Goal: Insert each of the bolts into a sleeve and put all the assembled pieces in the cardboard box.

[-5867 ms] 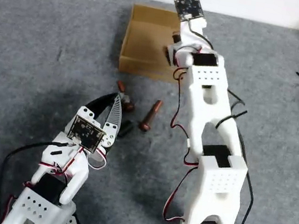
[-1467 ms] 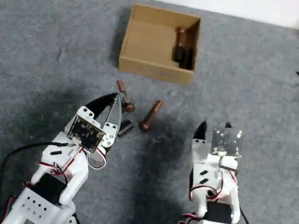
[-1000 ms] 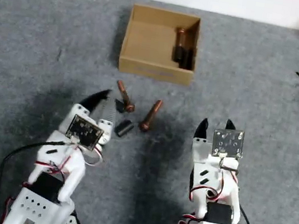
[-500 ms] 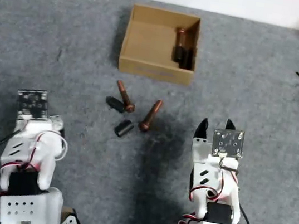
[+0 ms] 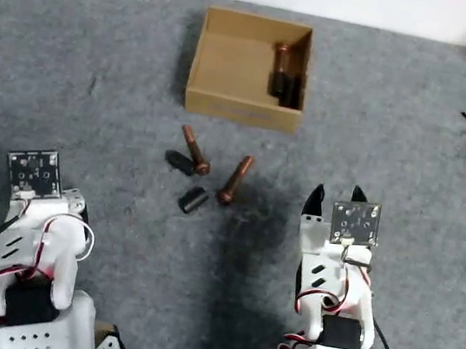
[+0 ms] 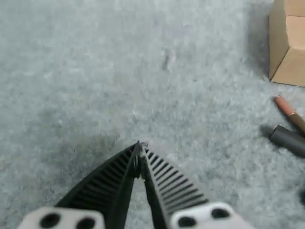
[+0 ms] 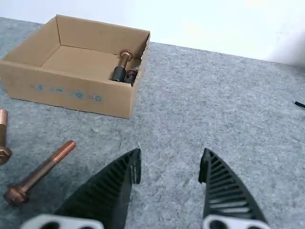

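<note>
Lying on the grey felt table (image 5: 421, 89) between the arms and the brown cardboard box (image 5: 226, 105) were two copper bolts (image 5: 194, 149) and two short black sleeves (image 5: 192, 200); assembled pieces (image 5: 283, 72) sat inside it. The left hand (image 6: 139, 145) was pressed together, the right hand (image 7: 169, 164) spread

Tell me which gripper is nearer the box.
Right. The right gripper sits in front of the box, a little to its right; the left gripper sits farther off, well to the box's left and nearer the arm bases.
</note>
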You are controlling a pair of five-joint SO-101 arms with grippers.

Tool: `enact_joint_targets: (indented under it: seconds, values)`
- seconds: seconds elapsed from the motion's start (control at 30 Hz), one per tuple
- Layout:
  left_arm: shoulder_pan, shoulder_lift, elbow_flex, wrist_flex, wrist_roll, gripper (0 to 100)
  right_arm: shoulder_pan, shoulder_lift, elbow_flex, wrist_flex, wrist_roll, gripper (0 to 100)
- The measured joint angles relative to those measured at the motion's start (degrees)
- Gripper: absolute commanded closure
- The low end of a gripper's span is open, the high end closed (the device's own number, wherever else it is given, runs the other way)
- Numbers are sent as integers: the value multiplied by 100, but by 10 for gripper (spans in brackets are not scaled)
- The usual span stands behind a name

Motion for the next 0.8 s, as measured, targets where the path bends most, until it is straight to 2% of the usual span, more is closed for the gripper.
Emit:
enact_joint_targets:
  seconds: [0.33, 0.57, 0.8]
  values:
    - [273, 26, 141, 88, -79, 993, 0, 0, 0, 35, 0, 817]
    - [308, 44, 615, -580, -79, 993, -18, -35, 0, 149, 0, 817]
    - [325, 53, 633, -651, -79, 993, -642, -35, 0, 413, 0, 817]
